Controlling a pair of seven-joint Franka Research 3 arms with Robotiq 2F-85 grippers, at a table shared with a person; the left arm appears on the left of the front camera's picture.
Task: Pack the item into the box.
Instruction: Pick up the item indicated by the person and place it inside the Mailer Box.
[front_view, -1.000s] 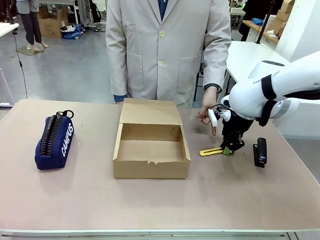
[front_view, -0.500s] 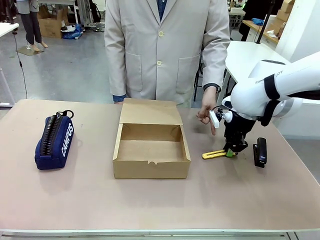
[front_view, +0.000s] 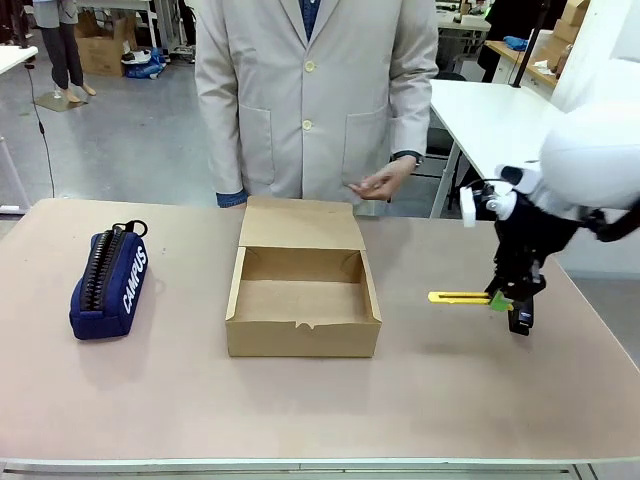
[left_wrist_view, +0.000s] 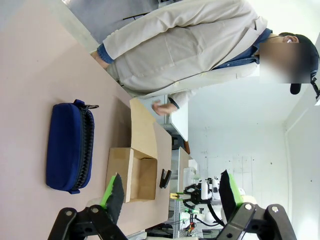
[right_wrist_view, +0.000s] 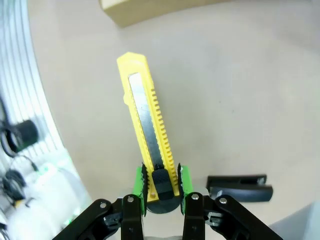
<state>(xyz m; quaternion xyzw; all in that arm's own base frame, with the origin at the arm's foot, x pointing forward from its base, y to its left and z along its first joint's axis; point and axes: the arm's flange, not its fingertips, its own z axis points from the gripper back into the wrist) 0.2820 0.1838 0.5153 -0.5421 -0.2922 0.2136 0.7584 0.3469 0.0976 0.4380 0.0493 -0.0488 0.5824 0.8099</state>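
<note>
Front view: my right end effector (front_view: 512, 296) clamps the item (front_view: 458, 297) by its black end, held level at three o'clock of the box (front_view: 302, 335). Left wrist view: my left end effector (left_wrist_view: 171, 189) gapes, holding nothing. Right wrist view: the item looks light, stiff and probably slick; the desk (right_wrist_view: 240, 75) is matte, with a stapler (right_wrist_view: 240, 186) at four o'clock.

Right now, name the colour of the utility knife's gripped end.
Black, on the slim yellow utility knife; clearest in the right wrist view.
</note>
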